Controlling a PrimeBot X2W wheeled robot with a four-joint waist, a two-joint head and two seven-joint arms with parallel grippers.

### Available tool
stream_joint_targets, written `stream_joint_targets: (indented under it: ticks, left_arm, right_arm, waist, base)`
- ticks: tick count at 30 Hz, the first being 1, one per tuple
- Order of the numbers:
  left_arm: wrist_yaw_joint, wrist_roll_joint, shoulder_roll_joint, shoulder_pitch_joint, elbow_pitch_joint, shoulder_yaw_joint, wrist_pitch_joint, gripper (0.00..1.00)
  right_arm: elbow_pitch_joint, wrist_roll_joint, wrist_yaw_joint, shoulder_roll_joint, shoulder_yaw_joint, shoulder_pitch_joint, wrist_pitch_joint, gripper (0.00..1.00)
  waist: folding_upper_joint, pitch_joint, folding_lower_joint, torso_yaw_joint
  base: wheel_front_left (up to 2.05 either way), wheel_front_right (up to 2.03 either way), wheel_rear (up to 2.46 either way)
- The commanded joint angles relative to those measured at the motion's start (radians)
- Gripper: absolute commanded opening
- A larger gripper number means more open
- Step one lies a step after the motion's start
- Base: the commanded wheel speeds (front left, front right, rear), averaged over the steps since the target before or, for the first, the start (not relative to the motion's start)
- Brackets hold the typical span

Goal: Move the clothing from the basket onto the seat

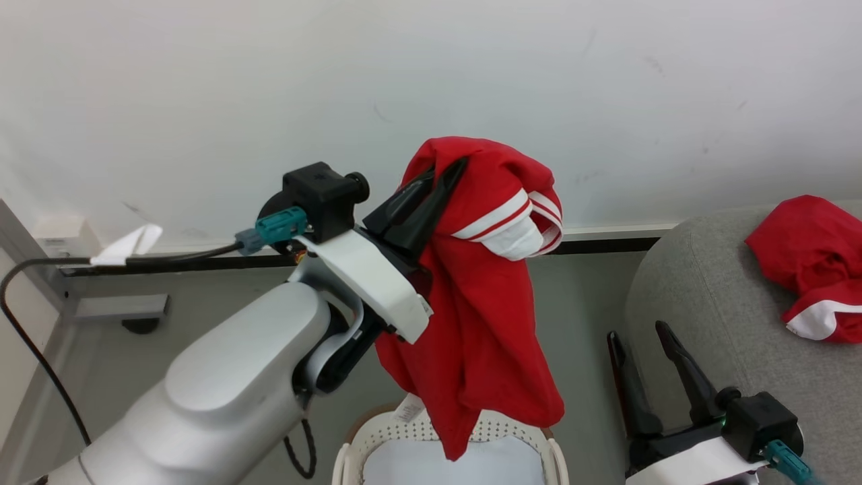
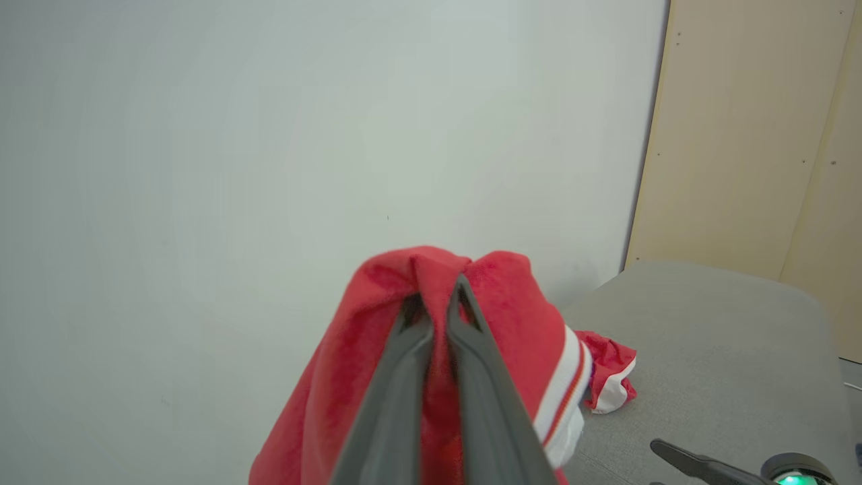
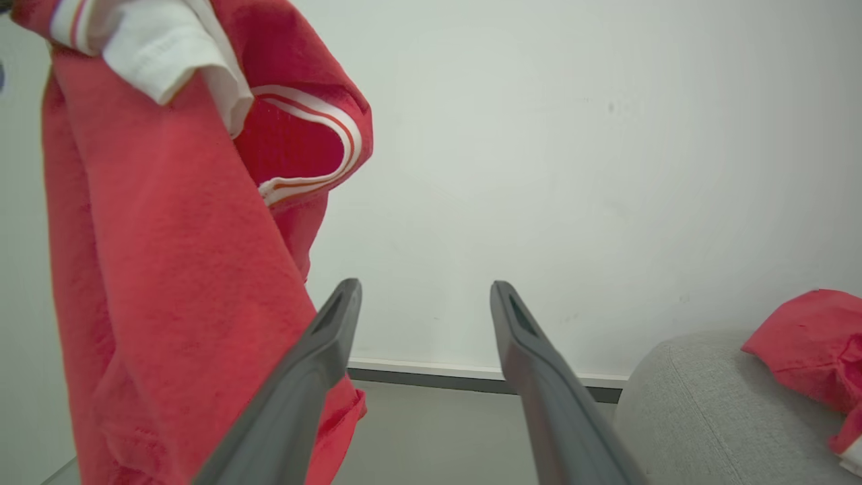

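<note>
A red garment with white bands, one piece of the clothing [image 1: 481,316], hangs in the air above the basket [image 1: 549,451]. My left gripper [image 1: 448,172] is shut on its top fold, and the left wrist view shows the two fingers pinched together on that clothing [image 2: 512,303]. Another red garment [image 1: 811,259] lies on the grey seat [image 1: 700,296] at the right. My right gripper [image 1: 636,333] stands open and empty by the seat's front corner. In the right wrist view its spread fingers [image 3: 323,350] frame the wall, with the hanging clothing [image 3: 168,269] to their left.
A white wall and a dark baseboard [image 1: 606,246] run behind. A black cable [image 1: 40,357] and a metal frame [image 1: 108,306] stand at the left. A pale pad [image 1: 458,465] lies inside the basket. A beige panel [image 2: 754,135] rises behind the seat.
</note>
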State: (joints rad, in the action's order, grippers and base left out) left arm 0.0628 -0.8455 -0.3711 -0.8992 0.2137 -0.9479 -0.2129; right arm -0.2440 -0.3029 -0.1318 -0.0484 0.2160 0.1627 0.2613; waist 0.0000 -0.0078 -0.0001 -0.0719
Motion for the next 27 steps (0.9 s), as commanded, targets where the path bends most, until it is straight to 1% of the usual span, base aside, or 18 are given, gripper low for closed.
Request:
stream_joint_targets:
  ticks: [1, 7, 11, 16, 20, 27]
  left_arm:
    - [0.009, -0.003, -0.012, -0.001, -0.017, 0.005, 0.002, 0.0]
    - [0.031, -0.009, -0.029, 0.018, -0.055, 0.01, 0.009, 0.0]
    - [0.036, -0.018, -0.031, 0.028, -0.05, 0.014, 0.003, 0.0]
    - [0.026, -0.021, -0.023, 0.043, -0.034, 0.007, -0.002, 0.0]
    - [0.019, -0.014, -0.012, 0.046, -0.027, -0.005, -0.008, 0.0]
    - [0.0, -0.012, 0.015, 0.074, -0.007, -0.046, -0.003, 0.0]
  right_arm:
    - [0.001, -0.007, 0.002, -0.002, 0.006, -0.007, 0.003, 1.0]
    - [0.0, -0.002, 0.002, -0.002, 0.025, 0.007, 0.003, 1.0]
    - [0.0, 0.011, 0.002, -0.002, 0.05, 0.016, 0.003, 1.0]
    - [0.0, 0.019, 0.002, -0.003, 0.1, 0.026, 0.003, 1.0]
    - [0.006, 0.001, 0.002, -0.02, 0.173, 0.053, -0.007, 1.0]
    - [-0.005, -0.032, 0.002, -0.044, 0.272, 0.137, -0.023, 1.0]
  waist:
    - [0.0, 0.0, 0.0001, 0.002]
    - [0.0, 0.004, 0.0001, 0.006]
    - [0.0, 0.008, 0.0001, 0.008]
    - [0.0, 0.017, 0.0001, 0.016]
    - [0.0, 0.023, 0.0001, 0.028]
    - [0.0, 0.024, 0.0001, 0.057]
  base:
    - [0.0, 0.0, 0.0]
    - [0.0, 0.0, 0.0]
    - [0.0, 0.0, 0.0]
    - [0.0, 0.0, 0.0]
    - [0.0, 0.0, 0.0]
    - [0.0, 0.0, 0.0]
